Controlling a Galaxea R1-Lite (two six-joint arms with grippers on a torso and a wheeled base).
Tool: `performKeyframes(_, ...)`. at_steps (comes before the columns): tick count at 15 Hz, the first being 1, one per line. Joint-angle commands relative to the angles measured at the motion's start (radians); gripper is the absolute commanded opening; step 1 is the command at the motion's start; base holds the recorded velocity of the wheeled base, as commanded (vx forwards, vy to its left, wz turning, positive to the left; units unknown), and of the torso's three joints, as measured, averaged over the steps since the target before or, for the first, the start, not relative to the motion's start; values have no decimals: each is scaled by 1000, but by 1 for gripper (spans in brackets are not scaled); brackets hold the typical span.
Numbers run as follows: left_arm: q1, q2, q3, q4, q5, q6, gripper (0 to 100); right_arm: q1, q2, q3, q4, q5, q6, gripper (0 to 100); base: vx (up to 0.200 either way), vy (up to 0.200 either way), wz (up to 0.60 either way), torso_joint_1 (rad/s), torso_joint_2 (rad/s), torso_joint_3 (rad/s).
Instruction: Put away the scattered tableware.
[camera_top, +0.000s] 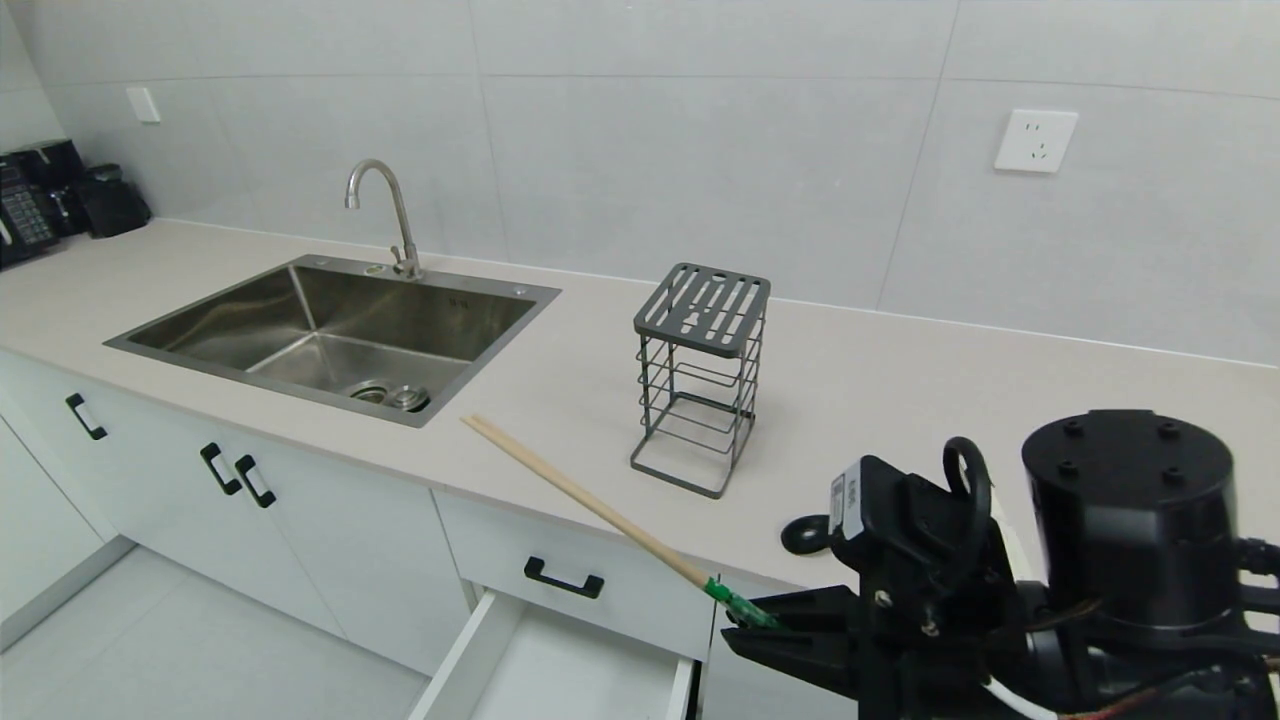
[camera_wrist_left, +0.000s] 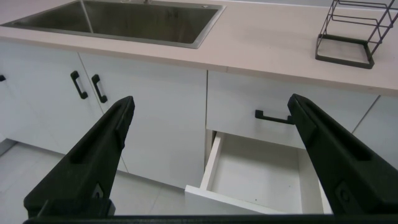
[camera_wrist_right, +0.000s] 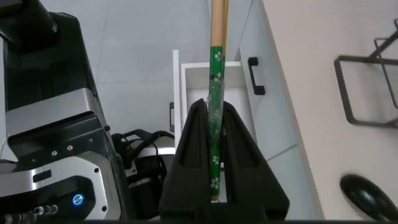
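A pair of wooden chopsticks (camera_top: 590, 500) with green patterned ends slants up over the counter's front edge. My right gripper (camera_top: 757, 625) is shut on the green ends, low at the right, in front of the counter. In the right wrist view the chopsticks (camera_wrist_right: 216, 68) run straight out from between the closed fingers (camera_wrist_right: 198, 124), above the open drawer (camera_wrist_right: 211, 84). My left gripper (camera_wrist_left: 211, 162) stands wide open with nothing in it, facing the cabinet front and the open white drawer (camera_wrist_left: 261, 177). A dark wire cutlery rack (camera_top: 700, 380) stands upright mid-counter.
A steel sink (camera_top: 330, 335) with a tap (camera_top: 385, 205) lies left of the rack. A small dark rounded object (camera_top: 805, 533) rests on the counter near my right gripper. The pulled-out drawer (camera_top: 560, 665) juts out below the counter edge. Black appliances (camera_top: 60, 195) stand far left.
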Motion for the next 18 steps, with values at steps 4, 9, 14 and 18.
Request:
performKeyframes(4, 0, 1, 0, 0, 0, 0, 100, 37, 105, -79, 2, -2, 1, 0, 0, 0, 0, 0, 0, 0)
performKeyframes(9, 0, 1, 0, 0, 0, 0, 100, 66, 162, -110, 4, -20, 35, 0, 0, 0, 0, -27, 52, 28)
performKeyframes(14, 0, 1, 0, 0, 0, 0, 100, 143, 251, -199, 4, -85, 119, 0, 0, 0, 0, -120, 243, 118)
performKeyframes(18, 0, 1, 0, 0, 0, 0, 100, 149, 326, -286, 7, -85, 121, 0, 0, 0, 0, -84, 170, 85)
